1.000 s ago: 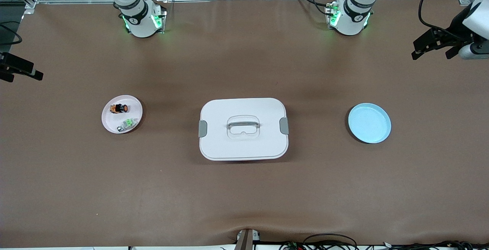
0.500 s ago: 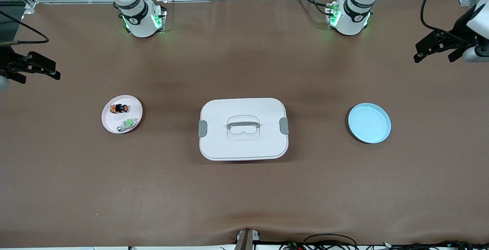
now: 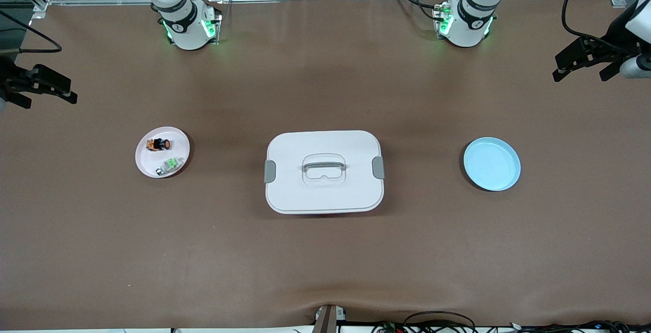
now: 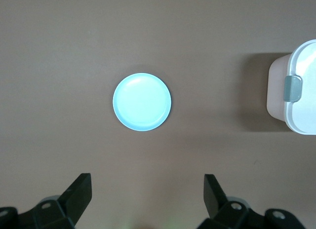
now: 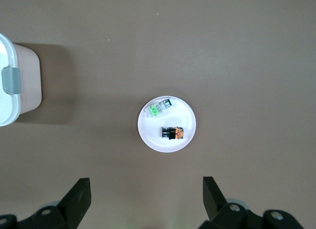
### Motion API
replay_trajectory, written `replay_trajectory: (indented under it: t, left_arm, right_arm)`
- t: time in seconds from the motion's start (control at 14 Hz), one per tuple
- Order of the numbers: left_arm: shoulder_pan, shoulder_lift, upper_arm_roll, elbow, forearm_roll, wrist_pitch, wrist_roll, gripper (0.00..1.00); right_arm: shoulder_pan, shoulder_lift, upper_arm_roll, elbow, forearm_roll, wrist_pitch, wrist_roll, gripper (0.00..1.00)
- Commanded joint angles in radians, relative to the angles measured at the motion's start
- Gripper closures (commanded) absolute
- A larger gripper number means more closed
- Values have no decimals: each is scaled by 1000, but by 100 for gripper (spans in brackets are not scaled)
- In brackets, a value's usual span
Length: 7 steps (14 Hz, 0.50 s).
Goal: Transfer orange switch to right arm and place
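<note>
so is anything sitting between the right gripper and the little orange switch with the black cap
Nothing visible is. The orange switch with the black cap lies uncovered on the small white round plate, beside a green-and-clear part. The right gripper hangs open above them. The white lidded box sits apart at mid-table.
</note>
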Motion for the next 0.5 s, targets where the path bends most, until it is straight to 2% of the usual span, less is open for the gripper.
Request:
replay_trajectory:
  t: [0.0, 0.43]
  left_arm:
    - [-9, 12, 2, 31, 13, -24, 5, 0]
    - [-9, 13, 1, 31, 13, -24, 5, 0]
  right_arm:
    - [-3, -33, 0, -25, 12, 6, 7, 0]
    - [-20, -66, -7, -30, -2, -58, 7, 0]
